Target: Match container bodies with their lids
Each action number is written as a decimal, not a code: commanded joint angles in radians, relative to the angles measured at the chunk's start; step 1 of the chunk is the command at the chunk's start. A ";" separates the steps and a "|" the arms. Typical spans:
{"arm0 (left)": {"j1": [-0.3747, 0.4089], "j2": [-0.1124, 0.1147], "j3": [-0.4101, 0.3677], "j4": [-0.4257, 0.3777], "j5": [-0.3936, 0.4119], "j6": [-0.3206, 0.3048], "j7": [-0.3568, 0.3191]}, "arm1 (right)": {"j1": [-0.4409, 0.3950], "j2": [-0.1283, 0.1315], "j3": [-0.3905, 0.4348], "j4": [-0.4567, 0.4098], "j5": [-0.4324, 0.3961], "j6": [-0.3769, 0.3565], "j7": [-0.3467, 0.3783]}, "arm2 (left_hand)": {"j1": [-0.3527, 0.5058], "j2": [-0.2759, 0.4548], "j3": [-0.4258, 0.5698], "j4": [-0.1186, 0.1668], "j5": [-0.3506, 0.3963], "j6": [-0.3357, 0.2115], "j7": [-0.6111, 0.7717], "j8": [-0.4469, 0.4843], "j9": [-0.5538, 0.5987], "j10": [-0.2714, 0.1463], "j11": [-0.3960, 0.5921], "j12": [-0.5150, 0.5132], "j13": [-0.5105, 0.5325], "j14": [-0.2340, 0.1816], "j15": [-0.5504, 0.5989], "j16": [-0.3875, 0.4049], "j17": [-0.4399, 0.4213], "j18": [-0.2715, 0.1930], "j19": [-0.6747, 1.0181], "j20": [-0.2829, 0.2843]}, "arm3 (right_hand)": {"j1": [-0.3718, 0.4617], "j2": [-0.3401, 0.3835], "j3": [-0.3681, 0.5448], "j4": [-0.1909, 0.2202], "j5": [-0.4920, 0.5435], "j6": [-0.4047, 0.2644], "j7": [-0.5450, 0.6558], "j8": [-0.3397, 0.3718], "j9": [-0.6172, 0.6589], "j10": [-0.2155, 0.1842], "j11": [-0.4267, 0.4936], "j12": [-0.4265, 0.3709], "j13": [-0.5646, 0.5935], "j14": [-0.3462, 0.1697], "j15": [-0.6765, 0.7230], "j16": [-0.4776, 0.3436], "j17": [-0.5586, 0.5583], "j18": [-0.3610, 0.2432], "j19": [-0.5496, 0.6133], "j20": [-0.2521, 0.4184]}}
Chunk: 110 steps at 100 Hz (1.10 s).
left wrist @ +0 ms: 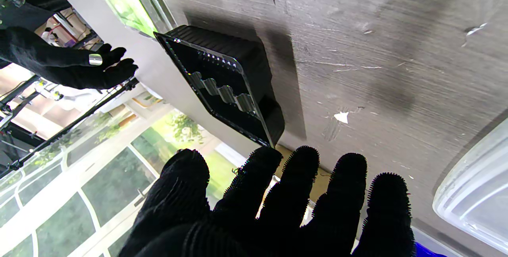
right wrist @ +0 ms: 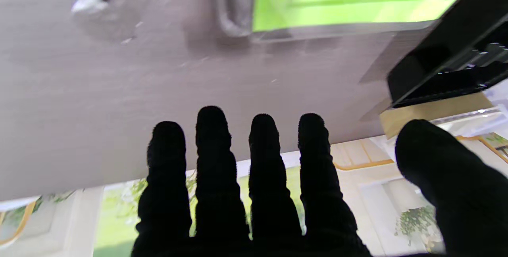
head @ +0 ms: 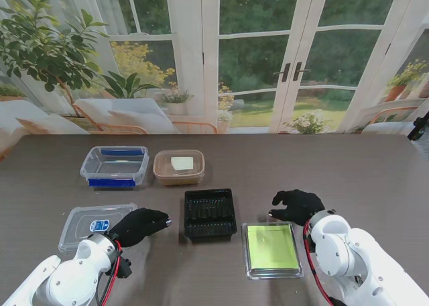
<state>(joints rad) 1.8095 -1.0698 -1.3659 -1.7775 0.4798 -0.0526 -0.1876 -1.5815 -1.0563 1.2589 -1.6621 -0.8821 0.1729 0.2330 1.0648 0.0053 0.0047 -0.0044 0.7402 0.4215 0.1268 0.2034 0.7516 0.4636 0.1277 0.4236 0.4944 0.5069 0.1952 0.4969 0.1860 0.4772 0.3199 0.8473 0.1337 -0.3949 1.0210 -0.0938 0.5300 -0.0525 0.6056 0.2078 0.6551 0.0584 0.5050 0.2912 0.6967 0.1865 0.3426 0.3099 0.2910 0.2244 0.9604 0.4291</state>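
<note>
Seen from the stand: five plastic pieces spread across a dark, wood-grained table (head: 375,172). At centre, a black ribbed tray (head: 210,213), rectangular, long axis running away from me, ridged dividers crossing its floor. Just to its right and nearer to me, a clear flat lid over a lime-green sheet (head: 271,249), also lengthwise away from me, glossy and round-cornered. On the far left, near the edge closest to me, a clear lid with a small blue label (head: 94,224), long axis running left to right, its nearer right corner hidden behind the left hand (head: 137,226). Farther back, a clear tub with blue clips (head: 115,165), long side left to right, and beside it on the right a squarish tan, translucent tub (head: 179,167) with a pale patch inside; contents too small to make out.

Left hand, black-gloved, empty, fingers spread and pointing right toward the black tray, held between the labelled lid and the tray without touching either. Right hand (head: 297,206), likewise gloved and empty, fingers apart, poised just beyond the far right corner of the green-backed lid; not in contact with the table.

In the left wrist view, only one corner of the clear lid caught at the frame's edge. In the right wrist view, green lid blurred and cropped, black tray cut off at the frame's edge.
</note>
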 commanded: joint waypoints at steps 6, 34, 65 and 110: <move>0.002 0.001 0.000 -0.005 -0.002 -0.001 -0.025 | 0.016 0.018 0.030 0.012 -0.025 -0.021 0.054 | -0.002 0.060 -0.015 0.016 0.005 0.005 -0.005 0.007 0.024 0.005 0.004 -0.001 0.010 -0.001 0.014 0.006 0.004 -0.015 -0.030 0.013 | -0.036 -0.004 -0.021 0.017 0.063 0.034 0.067 0.035 0.079 0.032 0.062 0.056 0.087 0.017 0.103 0.061 -0.039 0.032 0.095 0.021; -0.001 0.002 0.001 -0.005 -0.002 -0.002 -0.031 | 0.010 0.044 0.085 0.023 -0.120 -0.110 0.197 | -0.002 0.061 -0.015 0.016 0.005 0.005 -0.005 0.007 0.023 0.006 0.004 -0.001 0.010 0.000 0.014 0.007 0.005 -0.017 -0.029 0.013 | -0.044 0.004 -0.045 0.019 0.249 0.017 0.122 0.059 0.221 0.030 0.109 0.142 0.204 -0.006 0.277 0.152 0.049 0.028 0.184 0.040; -0.010 0.004 0.004 -0.001 -0.001 -0.004 -0.042 | -0.008 0.050 0.076 0.026 -0.110 -0.154 0.222 | -0.002 0.061 -0.015 0.016 0.004 0.004 -0.006 0.007 0.025 0.006 0.004 0.000 0.011 -0.001 0.014 0.007 0.006 -0.016 -0.029 0.013 | -0.046 0.008 -0.053 0.020 0.215 -0.002 0.084 0.058 0.229 0.024 0.098 0.160 0.215 -0.017 0.289 0.159 0.058 0.025 0.192 0.038; -0.006 0.003 0.008 -0.006 0.001 0.008 -0.037 | -0.010 0.055 0.051 0.044 -0.068 -0.216 0.230 | -0.002 0.061 -0.015 0.016 0.006 0.005 -0.005 0.007 0.024 0.005 0.004 -0.001 0.011 -0.001 0.014 0.007 0.006 -0.015 -0.029 0.013 | -0.042 0.010 -0.054 0.021 0.138 -0.038 0.046 0.047 0.208 0.017 0.087 0.161 0.205 -0.021 0.287 0.161 0.047 0.021 0.190 0.035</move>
<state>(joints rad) 1.7984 -1.0649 -1.3596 -1.7779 0.4813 -0.0492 -0.2074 -1.5796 -1.0013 1.3136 -1.6201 -0.9550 -0.0284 0.4469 1.0648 0.0053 0.0047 -0.0044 0.7420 0.4215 0.1268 0.2034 0.7640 0.4636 0.1279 0.4236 0.4945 0.5069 0.1952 0.4969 0.1860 0.4771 0.3199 0.8473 0.1329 -0.3949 1.0203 -0.0938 0.6971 -0.0677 0.6527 0.2574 0.8621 0.0729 0.5984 0.4365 0.8945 0.1743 0.6187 0.4593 0.3784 0.2350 1.1114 0.4477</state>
